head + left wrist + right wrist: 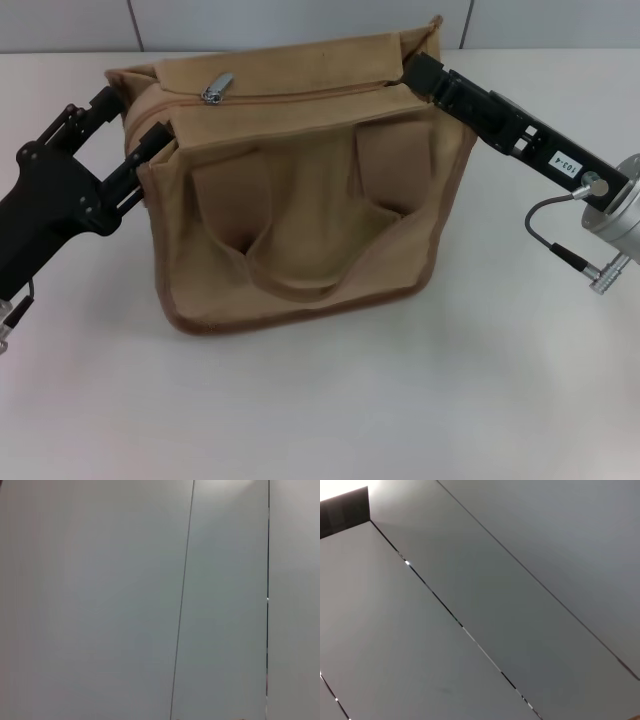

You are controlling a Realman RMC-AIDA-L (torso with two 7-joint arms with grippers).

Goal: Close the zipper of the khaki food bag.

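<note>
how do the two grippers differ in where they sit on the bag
The left gripper meets the khaki food bag at its left upper side, near the silver pull tab; the right gripper meets the opposite top corner, far from the tab. The left arm comes from lower down, and so does the right. Both touch the bag's top edge.

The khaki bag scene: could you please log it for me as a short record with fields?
bag: khaki bag upright on the white table, handles toward the robot
zipper: pull tab at the bag's left end
left gripper: at the bag's left edge
right gripper: at the bag's right top corner
wrist views: only grey panels
</note>
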